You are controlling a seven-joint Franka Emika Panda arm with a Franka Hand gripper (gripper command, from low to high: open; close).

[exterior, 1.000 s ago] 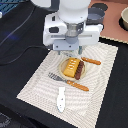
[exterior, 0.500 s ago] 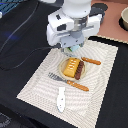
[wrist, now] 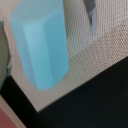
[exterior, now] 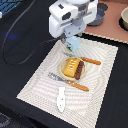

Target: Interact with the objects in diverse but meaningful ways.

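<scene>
My gripper [exterior: 68,42] is shut on the light blue faceted cup [exterior: 72,44] and holds it over the far edge of the striped placemat [exterior: 45,75]. The cup fills the wrist view [wrist: 42,45], tilted, with the mat's edge under it. The ridged orange-yellow block [exterior: 71,67] lies at the mat's middle. The thin dark-brown stick [exterior: 80,69] lies along the block's side. The small white bone-shaped piece [exterior: 61,99] lies near the mat's front edge. My fingers do not show clearly in the wrist view.
An orange-handled knife [exterior: 91,61] lies beside the block, and an orange-handled fork [exterior: 70,81] lies in front of it. A grey pot [exterior: 98,15] and a bowl [exterior: 124,18] stand at the back. A black cable [exterior: 12,40] runs along the exterior view's left.
The arm has lifted and shifted back from over the block. The blue cup now shows under the hand at the mat's far edge.
</scene>
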